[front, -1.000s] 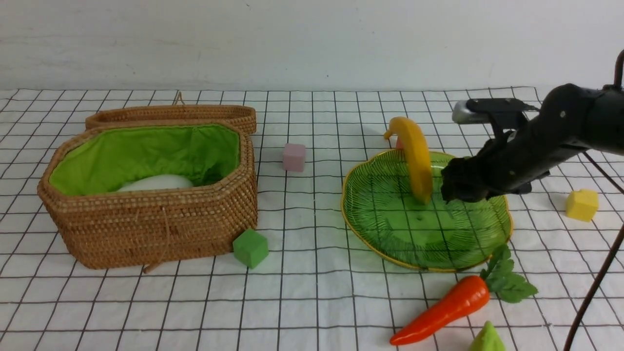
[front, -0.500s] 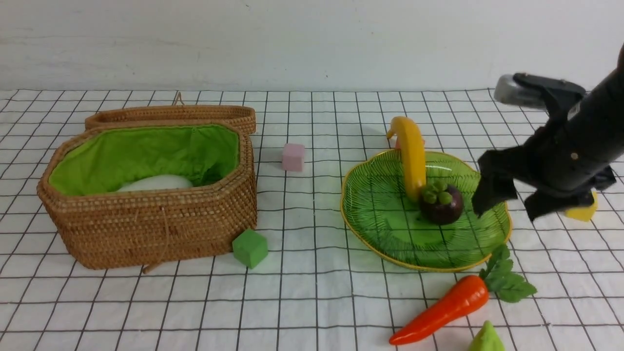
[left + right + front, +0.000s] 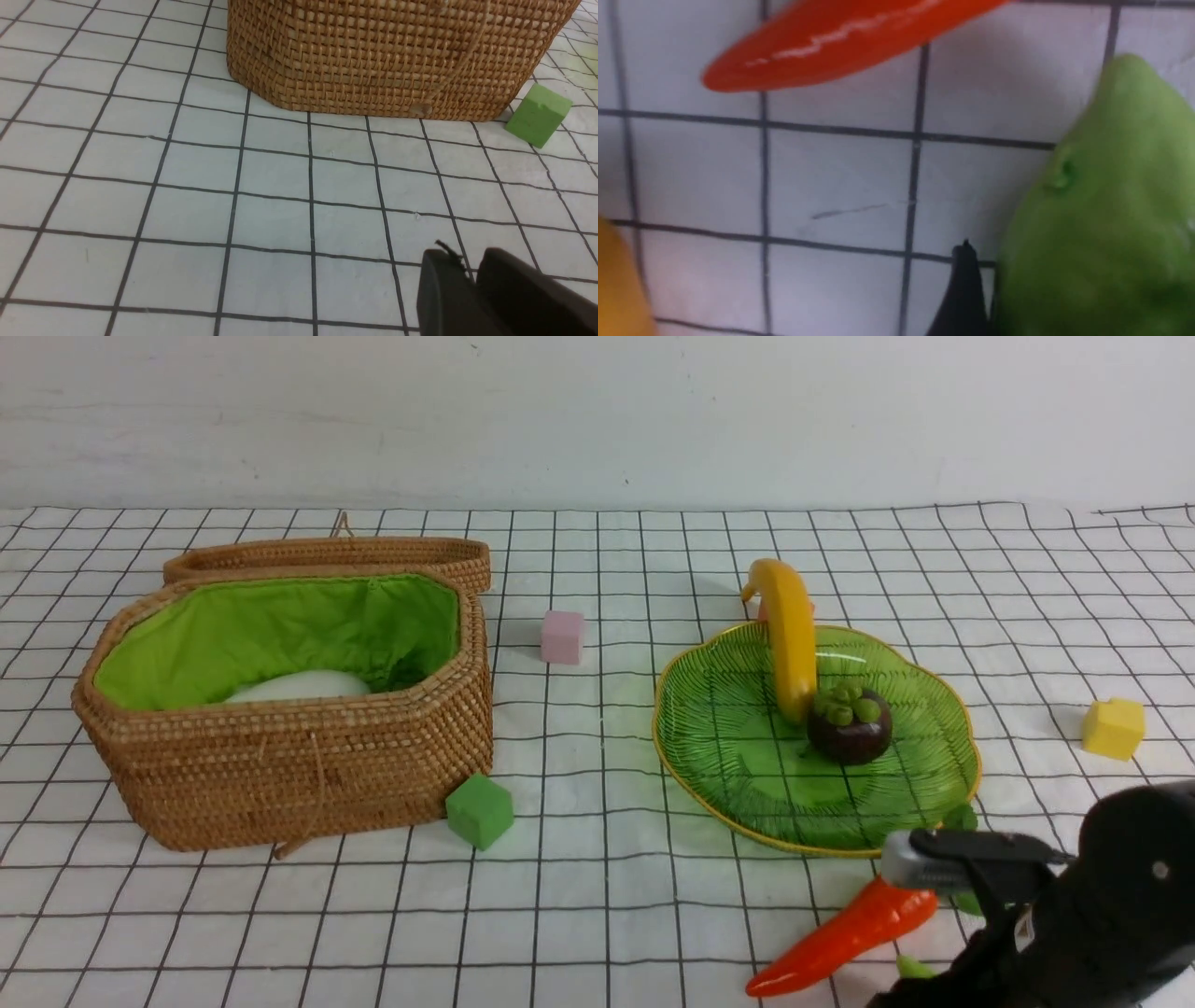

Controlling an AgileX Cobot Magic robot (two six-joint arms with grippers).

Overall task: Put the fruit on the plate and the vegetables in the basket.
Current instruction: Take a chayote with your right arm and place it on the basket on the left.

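The banana leans over the far rim of the green plate, and the mangosteen sits on the plate beside it. A white radish lies in the basket. The carrot lies in front of the plate. My right arm is low at the front right. Its gripper is open around the cucumber. One finger stands just beside the cucumber; the other is hidden. The mango shows at the wrist view's edge. My left gripper is slightly open and empty, low over the cloth before the basket.
The wicker lid leans behind the basket. A pink cube sits between basket and plate. A green cube is at the basket's front corner. A yellow cube lies right of the plate.
My right gripper opened over the plate and left the mangosteen there. The arm then swung back and down to the front right, over the cucumber, with its jaws narrowing. The left arm shows no change.
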